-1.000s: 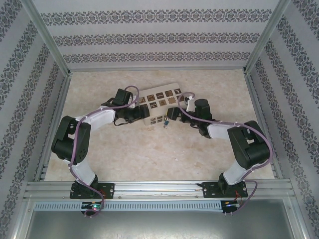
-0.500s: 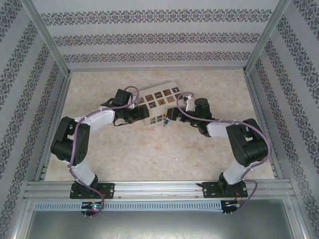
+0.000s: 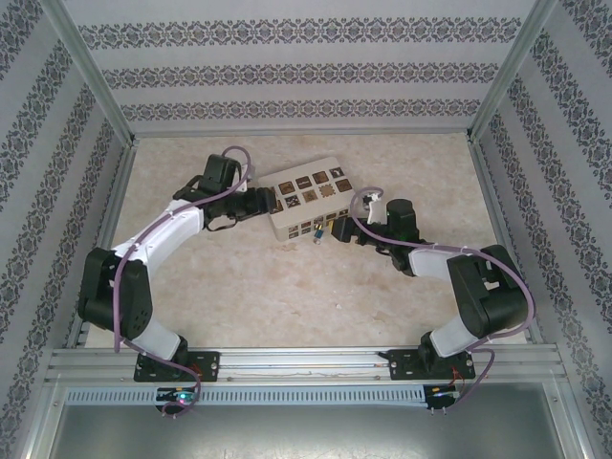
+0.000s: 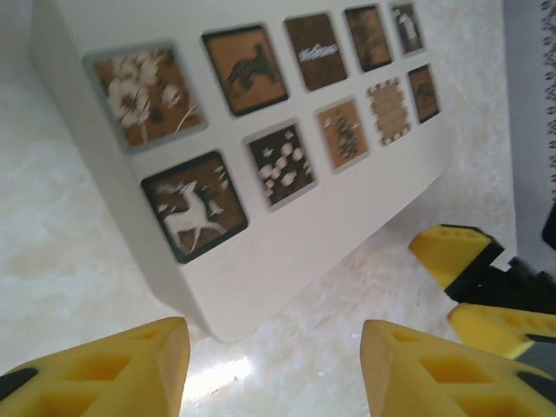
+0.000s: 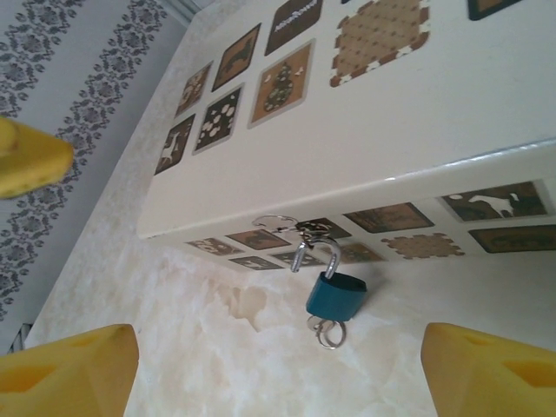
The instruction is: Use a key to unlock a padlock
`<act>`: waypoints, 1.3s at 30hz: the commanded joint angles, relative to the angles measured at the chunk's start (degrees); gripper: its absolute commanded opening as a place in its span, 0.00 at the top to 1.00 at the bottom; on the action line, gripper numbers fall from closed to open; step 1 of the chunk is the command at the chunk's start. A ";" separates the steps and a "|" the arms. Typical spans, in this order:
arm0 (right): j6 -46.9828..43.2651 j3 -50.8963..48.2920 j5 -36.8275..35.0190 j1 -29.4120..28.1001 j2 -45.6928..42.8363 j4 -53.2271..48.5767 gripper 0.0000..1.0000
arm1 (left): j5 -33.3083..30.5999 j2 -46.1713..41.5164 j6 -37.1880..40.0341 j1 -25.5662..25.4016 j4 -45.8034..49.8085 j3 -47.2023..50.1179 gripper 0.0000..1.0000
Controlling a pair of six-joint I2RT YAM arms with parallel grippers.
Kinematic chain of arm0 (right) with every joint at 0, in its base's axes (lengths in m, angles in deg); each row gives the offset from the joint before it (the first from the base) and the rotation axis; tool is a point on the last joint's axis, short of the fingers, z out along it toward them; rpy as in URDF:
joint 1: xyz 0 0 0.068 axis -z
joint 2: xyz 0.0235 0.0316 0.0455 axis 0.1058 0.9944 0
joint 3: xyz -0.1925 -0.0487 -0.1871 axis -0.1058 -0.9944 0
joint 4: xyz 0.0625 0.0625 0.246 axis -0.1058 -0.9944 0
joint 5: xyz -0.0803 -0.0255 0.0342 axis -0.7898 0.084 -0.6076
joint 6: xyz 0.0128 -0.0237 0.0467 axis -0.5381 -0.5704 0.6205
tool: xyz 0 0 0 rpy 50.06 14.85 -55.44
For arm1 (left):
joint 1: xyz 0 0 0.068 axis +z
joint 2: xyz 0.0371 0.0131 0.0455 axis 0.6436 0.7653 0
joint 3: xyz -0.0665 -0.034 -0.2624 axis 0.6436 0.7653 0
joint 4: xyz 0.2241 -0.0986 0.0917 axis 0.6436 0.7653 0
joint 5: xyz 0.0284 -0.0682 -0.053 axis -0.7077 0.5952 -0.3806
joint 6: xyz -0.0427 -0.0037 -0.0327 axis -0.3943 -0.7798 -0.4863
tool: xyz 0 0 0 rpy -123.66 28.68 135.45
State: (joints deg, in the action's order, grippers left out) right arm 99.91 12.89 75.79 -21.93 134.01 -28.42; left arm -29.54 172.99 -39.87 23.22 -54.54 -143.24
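Note:
The teal padlock (image 5: 335, 295) hangs from a small hasp on the side of the beige tiled box (image 5: 382, 122). Its silver shackle (image 5: 334, 253) has one leg free of the body. A key with a ring (image 5: 327, 332) sticks out of its underside. My right gripper (image 5: 278, 382) is open, a short way back from the padlock, with nothing between its fingers (image 5: 65, 373). From above, the padlock (image 3: 316, 233) sits between the box (image 3: 308, 194) and my right gripper (image 3: 337, 229). My left gripper (image 4: 274, 373) is open too, facing the box's left corner (image 4: 208, 321) without touching it.
The box lies on the pale marble-pattern table (image 3: 287, 296), inside patterned walls and metal frame posts (image 3: 96, 86). In the left wrist view the right gripper's yellow fingers (image 4: 456, 252) show to the right of the box. Open table lies in front of both arms.
My right gripper has drawn back to the right, away from the padlock and key. My left arm has stretched out and its gripper has shifted back along the box's left end.

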 commanded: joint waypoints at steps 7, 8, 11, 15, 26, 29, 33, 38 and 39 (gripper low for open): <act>2.01 0.37 1.79 -1.36 6.73 10.34 0.22 | 5.49 4.96 1.66 0.27 3.70 -8.20 0.58; 2.12 0.44 1.68 -1.52 7.43 10.99 0.22 | 5.98 5.80 1.77 0.17 3.83 -9.03 0.59; 2.48 1.07 1.68 -2.02 9.55 12.53 0.24 | 7.32 9.01 2.56 -0.20 4.72 -12.00 0.62; 2.30 2.17 1.70 -2.58 12.24 13.68 0.25 | 9.01 13.22 3.03 -0.67 5.28 -15.62 0.63; 3.70 6.66 3.25 -3.28 19.14 17.14 0.28 | 11.28 23.36 4.70 -1.40 7.70 -24.13 0.67; 3.71 7.70 3.35 -3.54 20.42 17.50 0.29 | 11.34 24.79 4.74 -1.49 7.67 -24.56 0.67; 3.62 8.72 3.44 -3.76 21.82 17.60 0.30 | 10.90 26.25 5.03 -1.49 7.74 -24.53 0.67; 3.91 9.16 4.70 -4.01 23.44 19.03 0.32 | 10.55 27.02 5.00 -1.44 7.39 -23.66 0.68; 3.94 9.25 4.92 -4.01 23.69 19.33 0.32 | 10.39 27.11 5.10 -1.45 7.24 -23.51 0.68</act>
State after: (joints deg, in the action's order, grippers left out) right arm 103.14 20.97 78.65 -25.10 156.39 -12.35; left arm -19.29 199.26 -36.16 22.39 -48.58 -166.41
